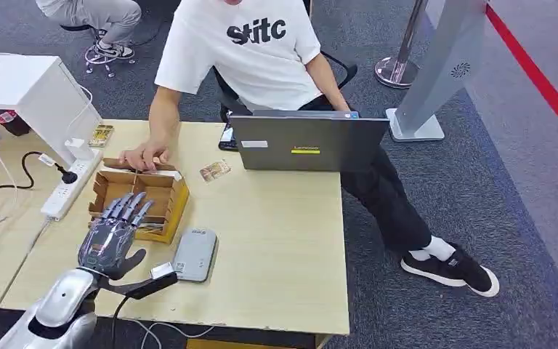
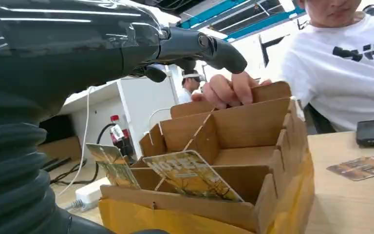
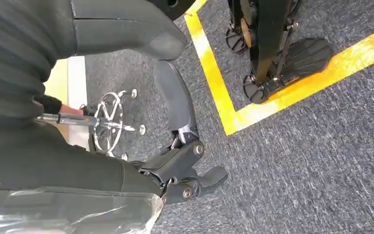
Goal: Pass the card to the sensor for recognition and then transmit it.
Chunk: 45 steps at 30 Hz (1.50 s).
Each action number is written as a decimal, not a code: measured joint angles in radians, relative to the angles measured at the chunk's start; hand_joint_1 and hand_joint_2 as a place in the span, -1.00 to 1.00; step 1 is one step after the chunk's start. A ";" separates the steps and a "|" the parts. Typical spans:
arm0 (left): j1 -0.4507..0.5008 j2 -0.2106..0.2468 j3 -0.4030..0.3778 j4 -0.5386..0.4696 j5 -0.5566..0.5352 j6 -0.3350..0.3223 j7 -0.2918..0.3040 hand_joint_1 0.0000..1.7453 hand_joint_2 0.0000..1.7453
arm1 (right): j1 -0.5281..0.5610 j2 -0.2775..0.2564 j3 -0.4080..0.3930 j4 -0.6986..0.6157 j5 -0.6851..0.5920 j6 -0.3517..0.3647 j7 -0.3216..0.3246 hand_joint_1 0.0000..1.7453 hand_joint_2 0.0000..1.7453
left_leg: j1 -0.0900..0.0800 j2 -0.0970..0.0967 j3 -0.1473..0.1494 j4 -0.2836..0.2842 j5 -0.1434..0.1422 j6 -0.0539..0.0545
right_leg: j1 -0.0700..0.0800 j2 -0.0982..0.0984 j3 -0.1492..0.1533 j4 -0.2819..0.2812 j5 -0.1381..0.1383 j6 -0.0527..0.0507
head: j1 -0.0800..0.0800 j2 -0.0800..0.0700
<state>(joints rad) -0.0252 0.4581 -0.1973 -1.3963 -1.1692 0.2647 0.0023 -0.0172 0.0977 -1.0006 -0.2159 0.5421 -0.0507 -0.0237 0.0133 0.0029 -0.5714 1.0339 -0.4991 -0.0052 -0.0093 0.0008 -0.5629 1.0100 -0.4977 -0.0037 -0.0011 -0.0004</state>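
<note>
Hovering my left hand (image 1: 112, 234) over the near edge of the cardboard box (image 1: 161, 190), fingers spread and holding nothing.

From the left: a white power strip (image 1: 69, 187) lies on the desk (image 1: 283, 254) beside the box. My left arm comes up from below, palm down, fingers stretched toward the box's compartments. In my left wrist view two picture cards (image 2: 190, 175) stand tilted in the nearest compartments, their print too blurred to read. A person's hand (image 1: 144, 155) rests on the box's far rim. Just right of my hand lies a flat grey sensor (image 1: 195, 253); farther back a loose card (image 1: 214, 171) lies on the desk. The laptop (image 1: 309, 142) carries a small yellow label I cannot read; the person's shirt (image 1: 243, 43) reads "stitc". My right hand (image 3: 185, 168) hangs over grey carpet, fingers loosely curled, holding nothing.
</note>
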 joint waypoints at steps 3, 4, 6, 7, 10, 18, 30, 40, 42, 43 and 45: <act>-0.019 -0.005 0.005 0.048 0.006 0.017 -0.008 -1.00 1.00 | 0.000 0.000 0.000 0.000 0.003 -0.002 0.000 -1.00 1.00 | 0.000 0.000 0.000 0.000 0.000 0.000 | 0.000 0.000 0.000 0.000 0.000 0.000 | 0.000 0.000; -0.023 -0.007 0.007 0.061 0.008 0.018 -0.012 -1.00 1.00 | 0.000 0.000 -0.001 0.000 0.003 -0.002 0.000 -1.00 1.00 | 0.000 0.000 0.000 0.000 0.000 0.000 | 0.000 0.000 0.000 0.000 0.000 0.000 | 0.000 0.000; -0.029 -0.011 0.009 0.084 0.008 0.021 -0.019 -1.00 1.00 | -0.001 0.000 -0.002 0.000 0.003 -0.004 0.001 -1.00 1.00 | 0.000 0.000 0.000 0.000 0.000 0.000 | 0.000 0.000 0.000 0.000 0.000 0.000 | 0.000 0.000; -0.030 -0.013 0.010 0.092 0.008 0.022 -0.020 -1.00 1.00 | -0.001 0.000 -0.003 0.000 0.003 -0.006 0.002 -1.00 1.00 | 0.000 0.000 0.000 0.000 0.000 0.000 | 0.000 0.000 0.000 0.000 0.000 0.000 | 0.000 0.000; -0.032 -0.018 0.013 0.107 0.008 0.029 -0.020 -1.00 1.00 | -0.001 0.000 -0.007 0.000 0.004 -0.010 0.003 -1.00 1.00 | 0.000 0.000 0.000 0.000 0.000 0.000 | 0.000 0.000 0.000 0.000 0.000 0.000 | 0.000 0.000; -0.033 -0.031 0.019 0.115 0.000 0.069 -0.040 -1.00 1.00 | -0.001 0.000 -0.019 0.000 0.015 -0.010 0.003 -1.00 1.00 | 0.000 0.000 0.000 0.000 0.000 0.000 | 0.000 0.000 0.000 0.000 0.000 0.000 | 0.000 0.000; -0.032 -0.041 0.019 0.115 0.003 0.094 -0.057 0.74 1.00 | -0.001 0.000 -0.026 0.000 0.021 -0.010 0.003 -1.00 1.00 | 0.000 0.000 0.000 0.000 0.000 0.000 | 0.000 0.000 0.000 0.000 0.000 0.000 | 0.000 0.000; -0.033 -0.041 0.019 0.115 0.011 0.084 -0.057 0.84 1.00 | -0.001 0.000 -0.035 0.000 0.022 -0.009 0.004 -1.00 1.00 | 0.000 0.000 0.000 0.000 0.000 0.000 | 0.000 0.000 0.000 0.000 0.000 0.000 | 0.000 0.000; -0.034 -0.041 0.019 0.115 0.011 0.083 -0.057 0.84 1.00 | -0.001 0.000 -0.037 0.000 0.022 -0.009 0.004 -1.00 1.00 | 0.000 0.000 0.000 0.000 0.000 0.000 | 0.000 0.000 0.000 0.000 0.000 0.000 | 0.000 0.000; -0.034 -0.041 0.019 0.115 0.011 0.083 -0.057 0.84 1.00 | -0.001 0.000 -0.039 0.000 0.022 -0.009 0.004 -1.00 1.00 | 0.000 0.000 0.000 0.000 0.000 0.000 | 0.000 0.000 0.000 0.000 0.000 0.000 | 0.000 0.000; -0.034 -0.041 0.019 0.115 0.011 0.083 -0.057 0.84 1.00 | -0.001 0.000 -0.040 0.000 0.022 -0.009 0.004 -1.00 1.00 | 0.000 0.000 0.000 0.000 0.000 0.000 | 0.000 0.000 0.000 0.000 0.000 0.000 | 0.000 0.000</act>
<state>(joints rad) -0.0593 0.4173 -0.1781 -1.2818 -1.1582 0.3475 -0.0549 -0.0183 0.0980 -1.0410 -0.2159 0.5638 -0.0595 -0.0198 0.0132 0.0031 -0.5714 1.0339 -0.4991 -0.0052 -0.0093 0.0009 -0.5629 1.0100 -0.4977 -0.0037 -0.0011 -0.0004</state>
